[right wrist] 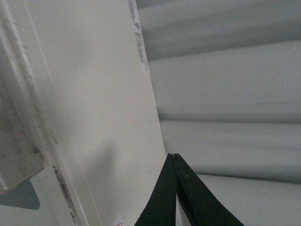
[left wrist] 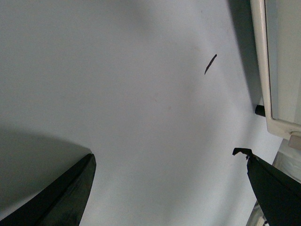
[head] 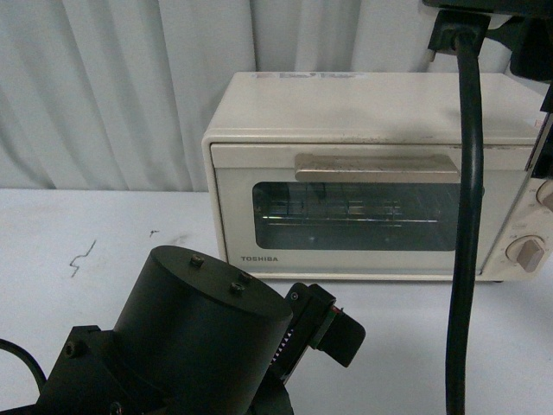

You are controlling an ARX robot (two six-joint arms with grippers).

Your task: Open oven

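Front view: left arm [head: 199,328] sits low over the counter [head: 86,303], left pincer [left wrist: 165,153] spread wide and empty, oven [head: 346,112] just ahead of it with the door [head: 346,251] shut. The right pincer [right wrist: 173,157] is pinched closed on nothing, hovering over the oven's top.

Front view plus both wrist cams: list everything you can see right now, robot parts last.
oven: one, cream-white, back of table, door shut
handle: one, beige bar, top of door
wire rack: one, metal, behind glass window
knobs: two, beige, oven's right panel
table: one, white, under oven
curtain: one, pale grey, behind oven
cable: one, black, hanging before oven's right side
left gripper: one, black, open, above table
right gripper: one, black, shut, by oven's top
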